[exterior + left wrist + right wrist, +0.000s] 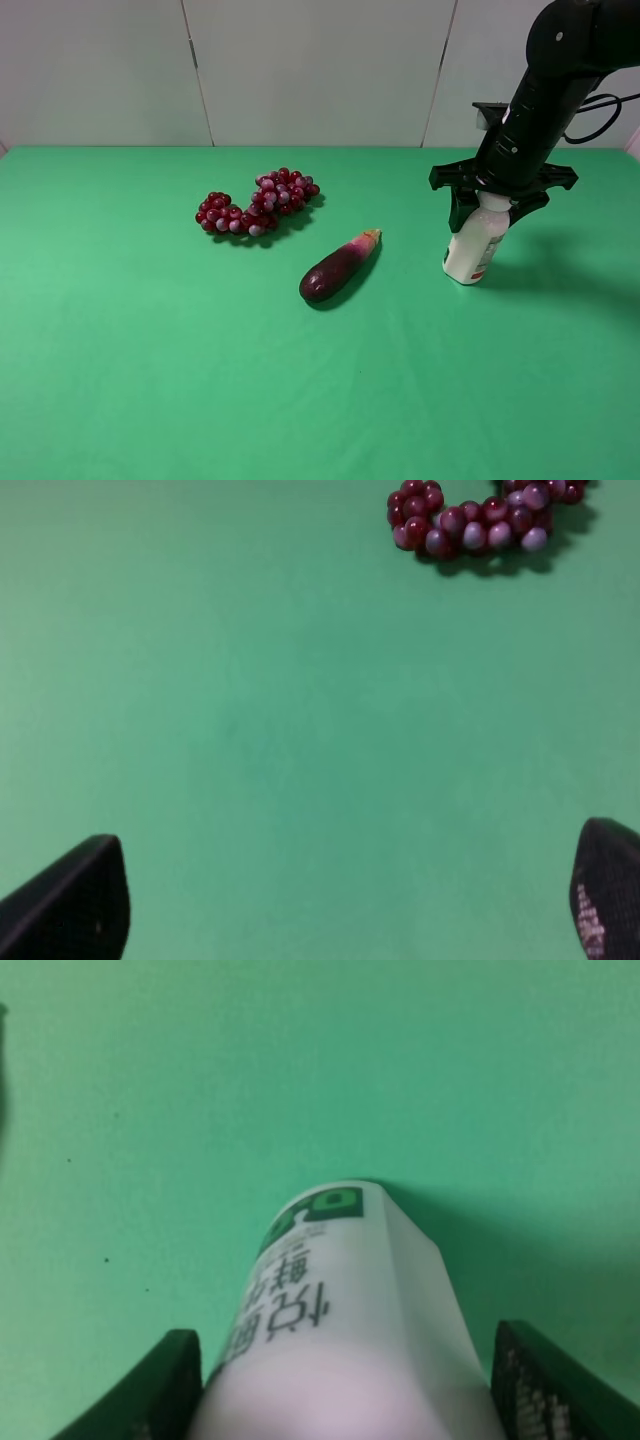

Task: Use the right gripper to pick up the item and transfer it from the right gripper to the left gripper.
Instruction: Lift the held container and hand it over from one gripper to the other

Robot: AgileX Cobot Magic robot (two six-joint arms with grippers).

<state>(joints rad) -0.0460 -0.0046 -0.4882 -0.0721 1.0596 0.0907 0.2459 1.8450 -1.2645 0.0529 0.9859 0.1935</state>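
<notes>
Our right gripper (490,212) is clamped on the bottle (470,255), which stands nearly upright on the table (150,380) at the frame's right, jaws straddling its neck from above. Our left gripper (350,890) gapes empty, well apart to the left.

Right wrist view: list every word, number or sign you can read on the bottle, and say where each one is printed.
"悦鲜": black characters, as best they read, on the label of the white bottle; further characters beside them are cut off or blurred.
Green block at the far end of the label: white marks, too blurred to read.
Exterior high view: the bottle's print is too small to read.
No other text shows.
</notes>
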